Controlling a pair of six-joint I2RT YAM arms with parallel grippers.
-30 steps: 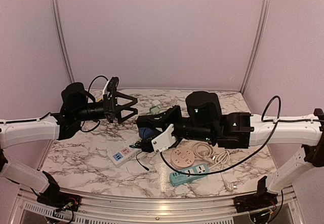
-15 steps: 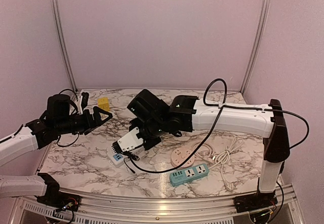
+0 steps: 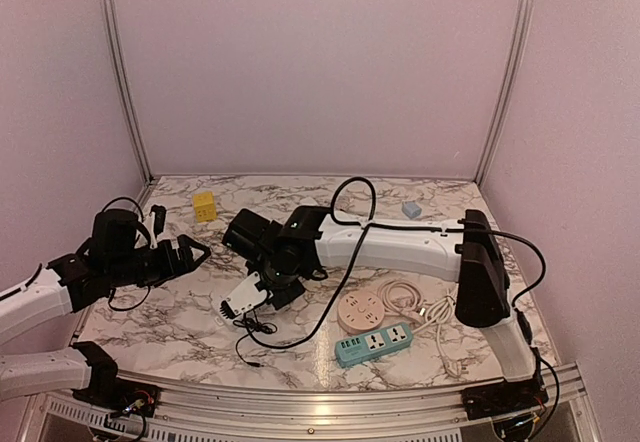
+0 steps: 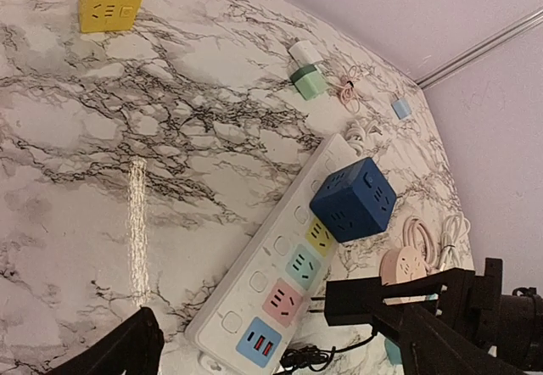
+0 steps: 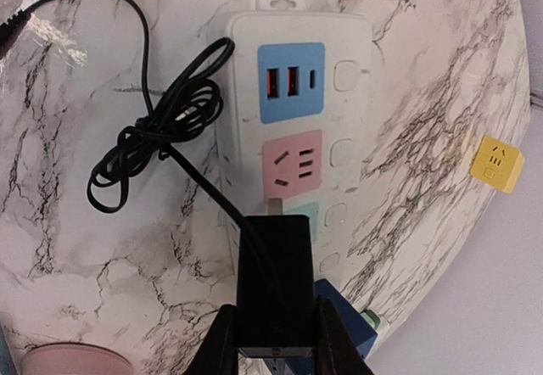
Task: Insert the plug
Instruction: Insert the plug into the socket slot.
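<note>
My right gripper point(image 5: 276, 341) is shut on a black plug point(image 5: 273, 282). The plug's prongs point(image 5: 273, 205) hover just short of the pink socket point(image 5: 291, 163) on the white power strip point(image 5: 352, 137). In the left wrist view the plug point(image 4: 373, 301) points its prongs at the pink socket point(image 4: 282, 301) without touching it. A blue cube adapter point(image 4: 355, 198) sits in the strip's far end. The plug's black cable point(image 5: 153, 137) lies coiled beside the strip. From above, the right gripper point(image 3: 265, 284) hangs over the strip point(image 3: 238, 302). My left gripper point(image 3: 195, 252) is open and empty, left of the strip.
A yellow cube socket point(image 3: 204, 205) stands at the back left. A round pink socket point(image 3: 360, 310), a teal power strip point(image 3: 374, 343) and a coiled white cord point(image 3: 425, 304) lie right of the strip. A green-and-white adapter point(image 4: 307, 78) rests behind the strip.
The right arm has swung left and down, bringing the plug over the white strip's pink socket. The left arm has drawn back and lowered, still open.
</note>
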